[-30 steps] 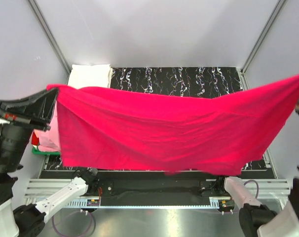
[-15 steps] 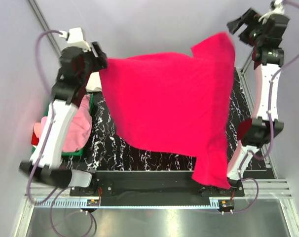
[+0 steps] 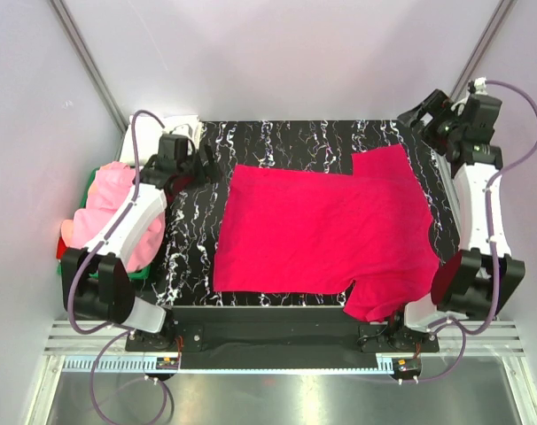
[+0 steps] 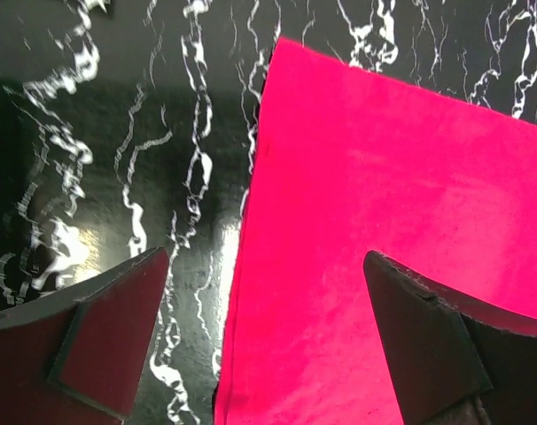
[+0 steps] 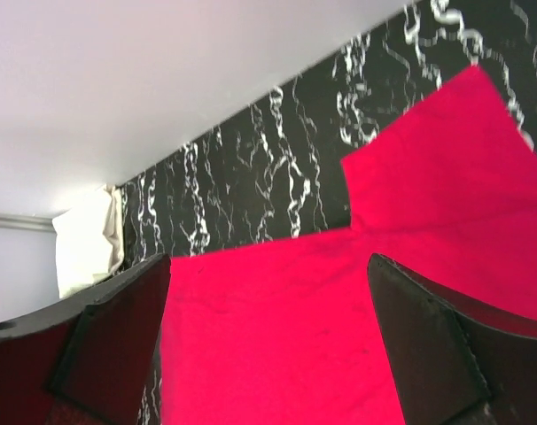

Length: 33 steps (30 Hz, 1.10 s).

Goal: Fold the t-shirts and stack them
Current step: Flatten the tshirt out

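On black marbled table (image 3: 295, 137), smooth crimson t-shirt (image 3: 322, 235) flat.

The spread t-shirt (image 3: 326, 235) lay flat on the table (image 3: 304, 137), covering its middle and right. One sleeve lay at the far right corner, the other at the near right edge. Left of the table sat a heap of t-shirts (image 3: 109, 208) on a tray (image 3: 141, 274) — behind it, at the far left corner, a folded t-shirt (image 5: 87, 243). The left gripper (image 3: 190, 162) hung above the spread shirt's far left corner.

Black white-veined tabletop (image 3: 322, 142), green tray (image 3: 141, 273) at its left edge, mostly covered, seemingly steel ledge (image 3: 277, 394) in front
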{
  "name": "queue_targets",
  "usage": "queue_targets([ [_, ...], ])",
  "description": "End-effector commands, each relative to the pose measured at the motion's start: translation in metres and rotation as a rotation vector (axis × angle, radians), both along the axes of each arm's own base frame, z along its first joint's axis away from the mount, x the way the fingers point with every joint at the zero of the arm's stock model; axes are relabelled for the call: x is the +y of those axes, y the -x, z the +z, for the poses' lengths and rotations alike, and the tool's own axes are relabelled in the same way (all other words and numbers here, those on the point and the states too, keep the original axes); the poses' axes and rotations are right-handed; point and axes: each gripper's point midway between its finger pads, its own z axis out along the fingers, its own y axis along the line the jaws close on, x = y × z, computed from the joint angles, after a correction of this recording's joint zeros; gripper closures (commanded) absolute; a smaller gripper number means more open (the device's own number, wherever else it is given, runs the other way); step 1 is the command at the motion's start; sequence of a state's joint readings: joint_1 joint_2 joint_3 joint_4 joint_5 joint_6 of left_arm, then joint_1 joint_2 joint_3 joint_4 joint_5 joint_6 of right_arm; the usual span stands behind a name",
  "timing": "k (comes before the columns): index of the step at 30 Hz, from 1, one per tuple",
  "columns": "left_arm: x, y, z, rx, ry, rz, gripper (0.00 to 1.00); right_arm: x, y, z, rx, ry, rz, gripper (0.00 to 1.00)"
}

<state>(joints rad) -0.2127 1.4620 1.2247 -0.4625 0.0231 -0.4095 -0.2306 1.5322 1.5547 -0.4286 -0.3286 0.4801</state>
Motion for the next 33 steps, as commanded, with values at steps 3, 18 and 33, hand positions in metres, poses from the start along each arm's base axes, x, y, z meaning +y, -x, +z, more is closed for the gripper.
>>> queue_targets([
  [3,-0.037,0.001,-0.017,-0.030,0.073,-0.058,0.01,0.006,0.019,-0.091,0.268,-0.076,-0.024,0.00],
  [18,-0.120,-0.052,-0.131,0.333,-0.018,-0.096,0.01,0.007,0.028,-0.287,0.895,-0.028,-0.044,0.00],
  [33,-0.067,-0.111,-0.189,0.474,-0.013,-0.018,0.02,0.063,-0.065,-0.308,0.853,-0.127,0.116,0.02],
])
